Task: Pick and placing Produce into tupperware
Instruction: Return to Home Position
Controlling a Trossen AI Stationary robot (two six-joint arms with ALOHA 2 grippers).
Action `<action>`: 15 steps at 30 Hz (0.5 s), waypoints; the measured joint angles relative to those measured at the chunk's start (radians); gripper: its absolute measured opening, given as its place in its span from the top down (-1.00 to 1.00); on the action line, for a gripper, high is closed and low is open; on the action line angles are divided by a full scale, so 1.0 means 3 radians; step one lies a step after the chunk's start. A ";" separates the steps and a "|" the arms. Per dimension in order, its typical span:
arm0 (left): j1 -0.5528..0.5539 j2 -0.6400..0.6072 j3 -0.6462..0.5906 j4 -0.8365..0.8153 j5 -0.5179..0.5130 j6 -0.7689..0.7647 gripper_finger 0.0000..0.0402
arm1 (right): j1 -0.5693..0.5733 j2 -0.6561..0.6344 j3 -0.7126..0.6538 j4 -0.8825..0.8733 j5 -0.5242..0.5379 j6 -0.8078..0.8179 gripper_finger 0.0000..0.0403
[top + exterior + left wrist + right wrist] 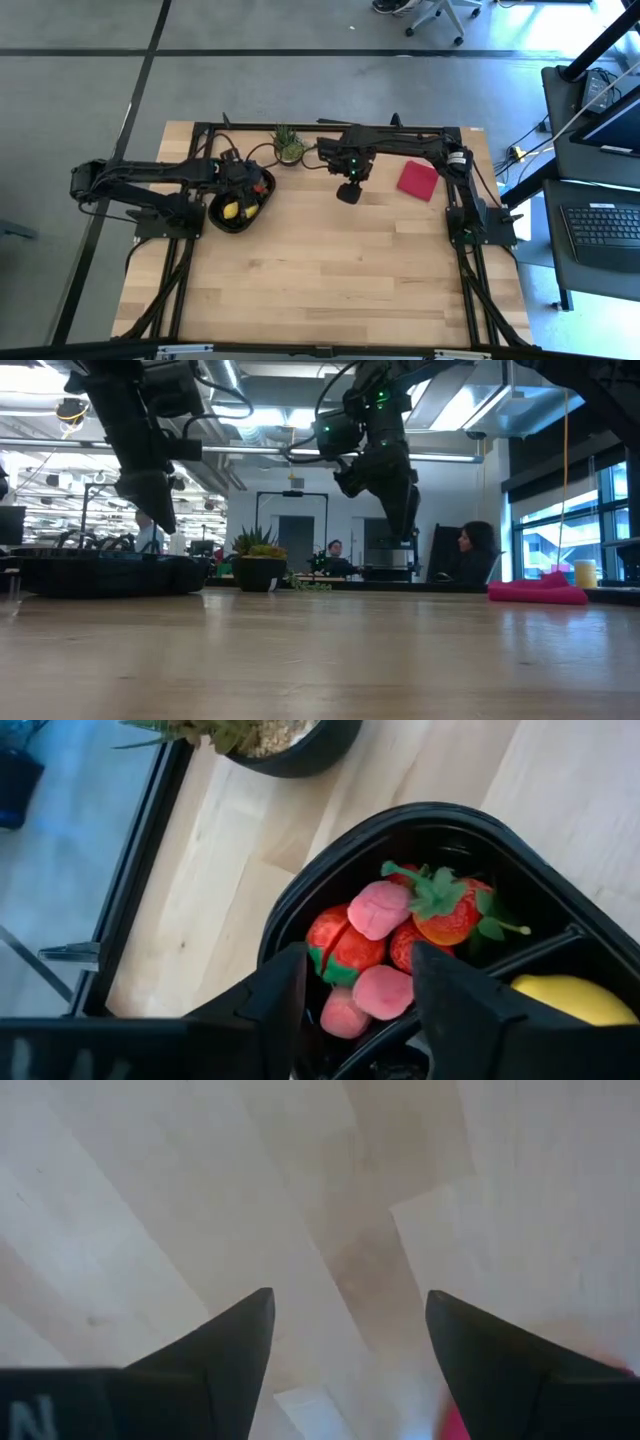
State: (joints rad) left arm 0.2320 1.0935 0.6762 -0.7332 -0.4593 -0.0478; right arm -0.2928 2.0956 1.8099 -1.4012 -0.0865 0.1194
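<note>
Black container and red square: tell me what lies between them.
High view: only the right gripper, open, hangs above that stretch; the table between black container and red square is bare.

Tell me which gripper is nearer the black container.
Left. The left gripper hangs open directly over the black container; the right gripper hangs over bare table toward the red square.

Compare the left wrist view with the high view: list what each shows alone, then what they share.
Left wrist only: the pink pieces, the green caps on the red strawberries, and the divider between compartments. High only: the right hand above the table, and the flat red square. Both: the black container, a yellow lemon in it, the potted plant.
</note>
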 joint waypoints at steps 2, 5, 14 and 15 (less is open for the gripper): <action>0.0017 -0.0006 0.0000 0.0002 0.0003 0.0017 0.10 | -0.0006 0.0001 0.0000 -0.0093 0.0024 -0.0023 -0.31; 0.0019 -0.0074 0.0000 0.0083 0.0092 0.0166 0.06 | -0.0036 -0.0002 0.0000 -0.0419 0.0059 -0.0170 -0.31; 0.0361 -0.0703 0.0000 0.0788 0.1424 0.0605 0.10 | -0.0080 -0.0709 -0.0006 0.0132 0.0047 -0.0494 -0.31; 0.0402 -0.0777 0.0000 0.0868 0.1427 0.0604 0.10 | -0.0093 -0.0832 -0.0006 0.0247 0.0050 -0.0501 -0.31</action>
State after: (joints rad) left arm 0.3525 0.8603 0.6762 -0.4728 -0.0313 0.1333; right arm -0.3207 1.8460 1.8080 -1.3271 -0.0716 -0.0308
